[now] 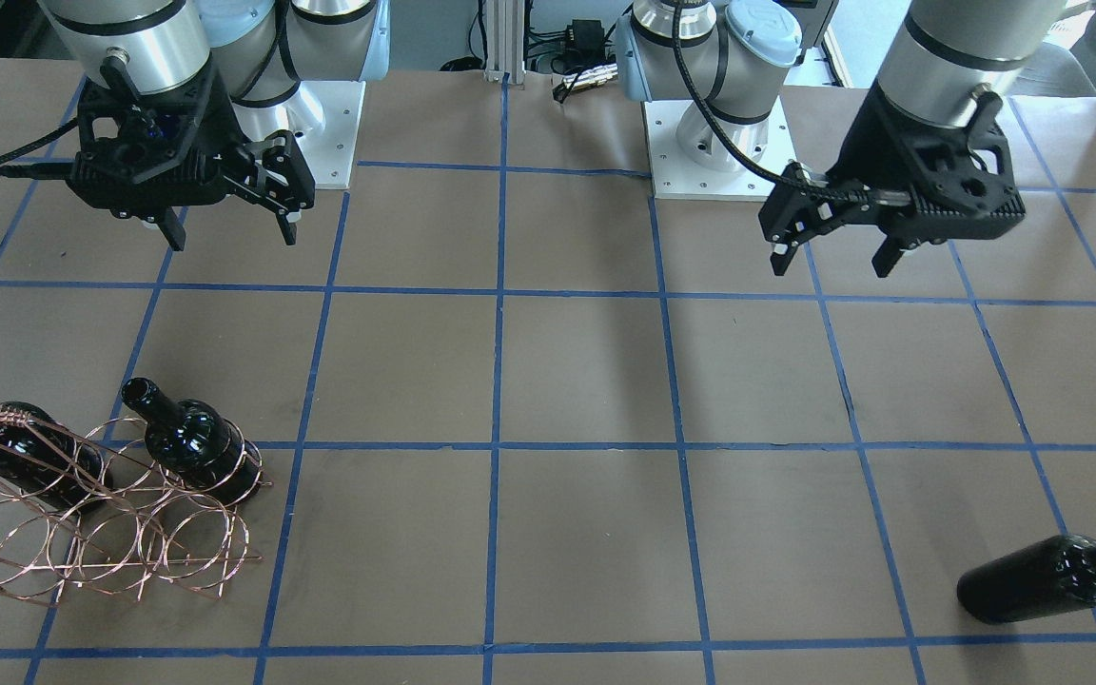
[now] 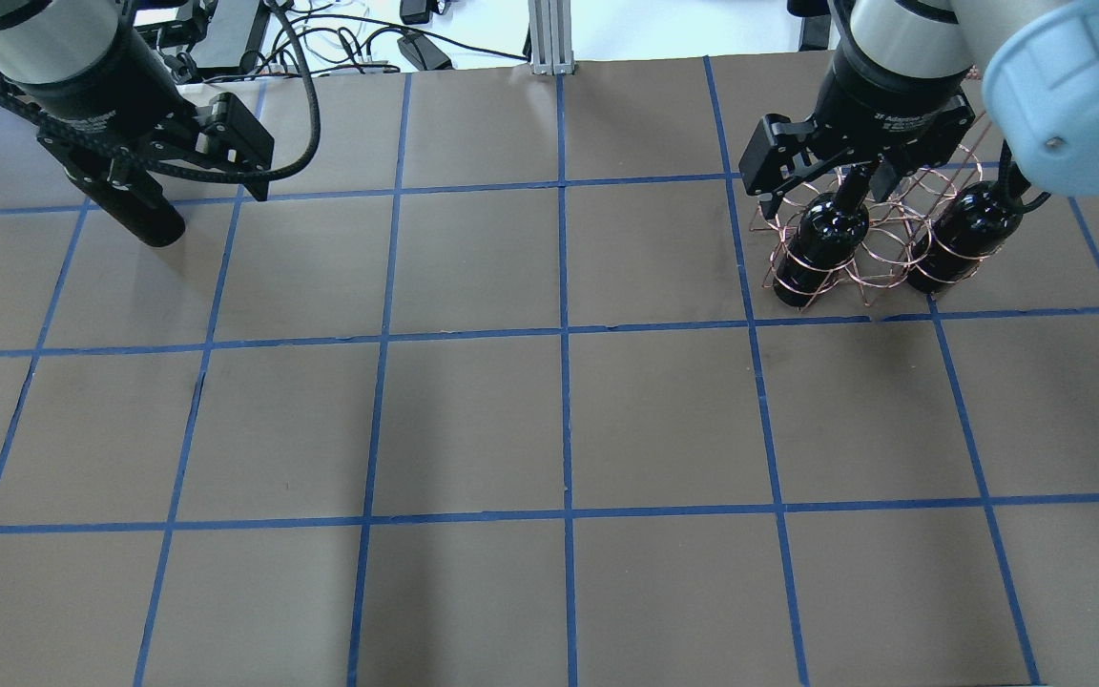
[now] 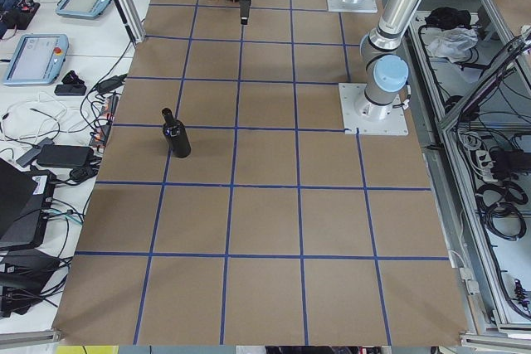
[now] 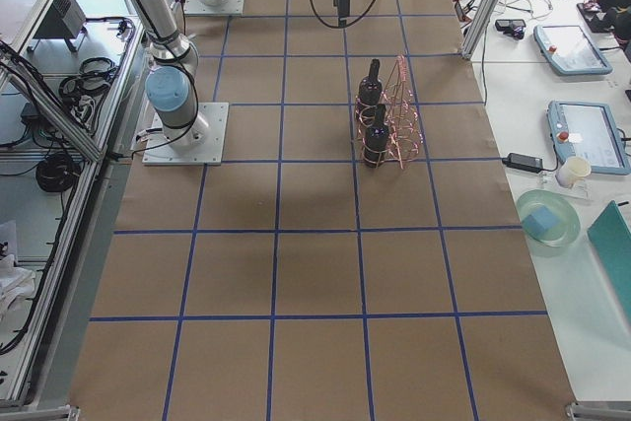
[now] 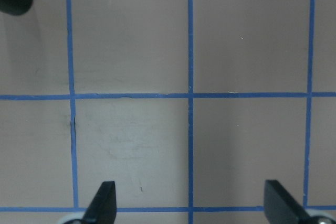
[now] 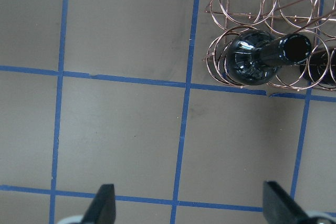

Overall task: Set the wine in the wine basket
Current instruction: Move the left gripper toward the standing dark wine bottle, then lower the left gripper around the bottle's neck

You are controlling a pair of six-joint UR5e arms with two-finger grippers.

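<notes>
You've got the left gripper (image 1: 833, 262) hovering over the table (image 1: 586, 381), jaws spread wide, empty. The wine bottle (image 1: 1043, 576) lies on its side at the operators' edge on the robot's left, well apart from the wine basket (image 1: 115, 542). The basket is on the robot's right, with two racked bottles (image 1: 196, 442) in its end rings, necks tilted up. The right gripper (image 1: 229, 231) is spread wide and empty, near the basket.

Silver cylindrical links, black bands on left arm (image 1: 938, 48), right arm (image 1: 129, 29); pale blue joint caps (image 1: 762, 29). White square base plates (image 1: 672, 181) with screws. Matte black ribbed left gripper (image 1: 831, 266), right gripper (image 1: 230, 238); black braided cables (image 1: 719, 133); white lettering (image 2: 902, 119) on right wrist collar.
</notes>
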